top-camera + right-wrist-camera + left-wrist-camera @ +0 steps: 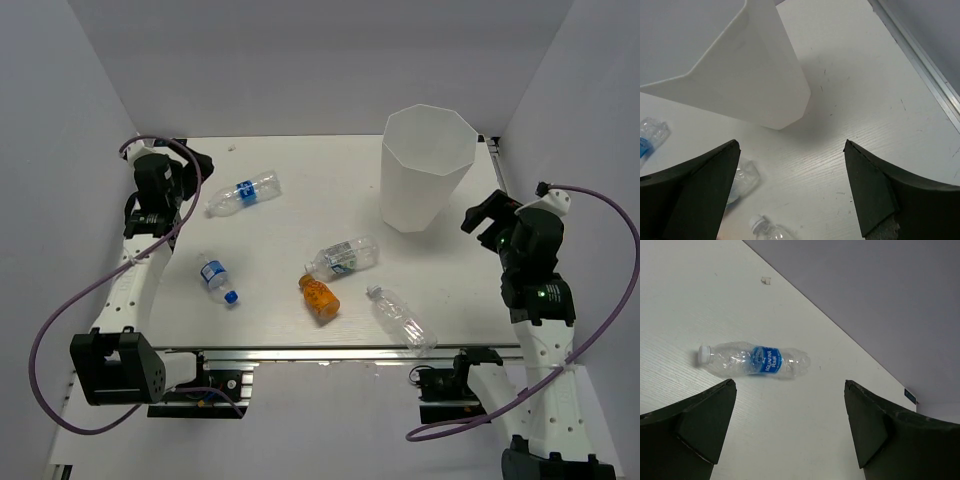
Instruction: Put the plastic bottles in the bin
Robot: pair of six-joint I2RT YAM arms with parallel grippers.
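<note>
Several plastic bottles lie flat on the white table. One blue-labelled bottle (243, 193) (754, 359) is at the back left, just ahead of my open, empty left gripper (195, 165) (790, 390). Another blue-labelled bottle (216, 278) lies nearer the front left. A green-white labelled bottle (343, 257), a short orange bottle (320, 296) and an unlabelled clear bottle (400, 316) (762, 227) lie mid-table. The tall white faceted bin (428, 165) (740, 75) stands upright at the back right. My right gripper (480, 215) (790, 150) hangs open and empty beside the bin's right side.
A metal rail (350, 352) runs along the table's near edge and another rail (920, 65) along its right edge. Grey walls enclose the table at the back and sides. A small white scrap (766, 280) lies near the back wall.
</note>
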